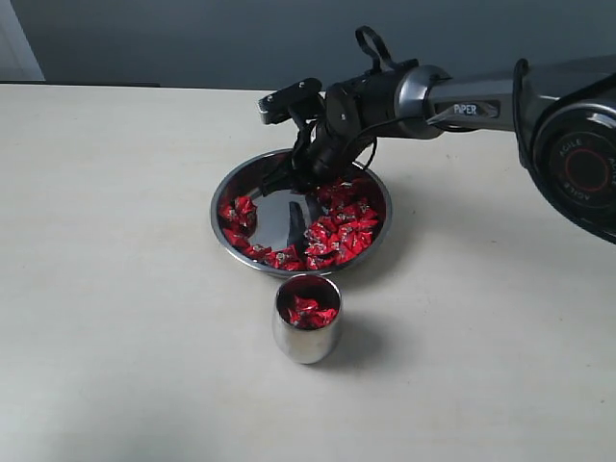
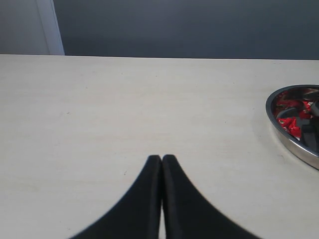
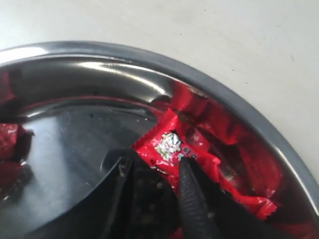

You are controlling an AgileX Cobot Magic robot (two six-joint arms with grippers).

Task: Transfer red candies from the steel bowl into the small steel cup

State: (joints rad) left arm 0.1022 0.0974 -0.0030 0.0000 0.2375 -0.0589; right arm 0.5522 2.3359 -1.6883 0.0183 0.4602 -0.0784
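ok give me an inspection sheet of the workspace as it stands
surface: pale table, no spills seen
steel bowl: upright, centre of the table, part of its bottom bare
red candies: heaped mostly along the bowl's sides; some already in the cup
small steel cup: upright, close to the bowl, apart from it
clutter: nothing seen
right gripper: down in the bowl, jaws apart, tips at a candy; grip not confirmed
left gripper: shut, holding nothing, over bare table away from the bowl
cables: black cable loop on the right arm, clear of the bowl
surroundings: grey wall behind the table
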